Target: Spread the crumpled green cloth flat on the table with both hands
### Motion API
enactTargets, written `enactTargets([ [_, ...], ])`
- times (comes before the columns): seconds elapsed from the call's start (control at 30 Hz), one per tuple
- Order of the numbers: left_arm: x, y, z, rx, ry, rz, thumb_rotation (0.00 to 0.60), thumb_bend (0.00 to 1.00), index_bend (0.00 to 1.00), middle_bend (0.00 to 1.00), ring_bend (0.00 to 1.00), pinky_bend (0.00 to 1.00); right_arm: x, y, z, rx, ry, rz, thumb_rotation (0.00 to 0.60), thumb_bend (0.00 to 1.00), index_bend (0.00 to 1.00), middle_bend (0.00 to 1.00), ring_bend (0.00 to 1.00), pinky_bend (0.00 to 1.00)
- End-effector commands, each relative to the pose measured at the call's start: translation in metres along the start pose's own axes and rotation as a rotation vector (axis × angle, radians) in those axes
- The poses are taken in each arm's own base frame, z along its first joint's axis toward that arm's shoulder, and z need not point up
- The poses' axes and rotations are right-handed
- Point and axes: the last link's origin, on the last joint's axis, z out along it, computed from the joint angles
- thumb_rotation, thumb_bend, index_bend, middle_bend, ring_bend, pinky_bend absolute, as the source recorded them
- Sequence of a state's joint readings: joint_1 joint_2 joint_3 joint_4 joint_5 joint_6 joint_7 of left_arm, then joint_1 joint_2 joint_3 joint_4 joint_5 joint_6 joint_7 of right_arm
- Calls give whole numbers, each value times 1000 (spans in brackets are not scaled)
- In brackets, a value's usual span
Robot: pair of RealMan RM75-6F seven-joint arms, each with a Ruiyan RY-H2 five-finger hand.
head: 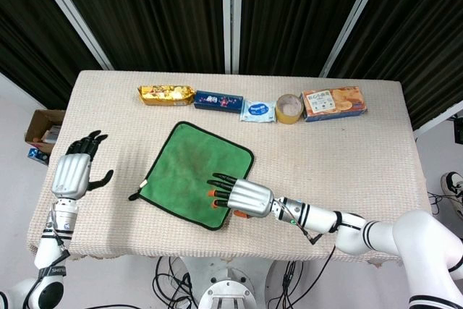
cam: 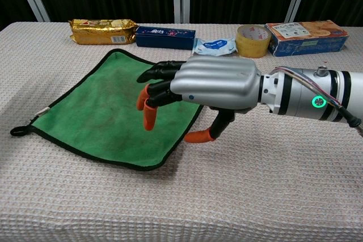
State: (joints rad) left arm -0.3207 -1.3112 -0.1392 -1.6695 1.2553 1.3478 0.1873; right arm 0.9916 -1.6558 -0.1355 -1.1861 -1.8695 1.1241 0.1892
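Observation:
The green cloth [head: 194, 173] [cam: 102, 111] lies flat on the table as a diamond with a black hem and a small loop at its left corner. My right hand [head: 241, 197] [cam: 198, 90] is over the cloth's near right edge, palm down, fingers apart and slightly curled, holding nothing. Whether its orange fingertips [cam: 148, 118] touch the cloth cannot be told. My left hand [head: 73, 171] hangs open at the table's left edge, well clear of the cloth, and shows only in the head view.
Along the far side stand a gold snack pack [head: 166, 94], a blue box [head: 218, 100], a wipes packet [head: 257, 111], a tape roll [head: 289, 109] and a biscuit box [head: 333, 102]. A cardboard box [head: 43, 132] sits on the floor at the left.

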Motion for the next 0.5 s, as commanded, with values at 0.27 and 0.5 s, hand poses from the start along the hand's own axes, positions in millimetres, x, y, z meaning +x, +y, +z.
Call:
enactTargets([
  [0.27,-2,-2,-3,5,-3,-6,600,249,165,88,143,177,-21,-21,12,45,-80,34,600,255,319,187,0,0],
  [0.5,-4,-2,-3,3,-5,-12,600,249,165,88,143,176,-35,-29,6,57,-144,47,600,293,317,187,0,0],
])
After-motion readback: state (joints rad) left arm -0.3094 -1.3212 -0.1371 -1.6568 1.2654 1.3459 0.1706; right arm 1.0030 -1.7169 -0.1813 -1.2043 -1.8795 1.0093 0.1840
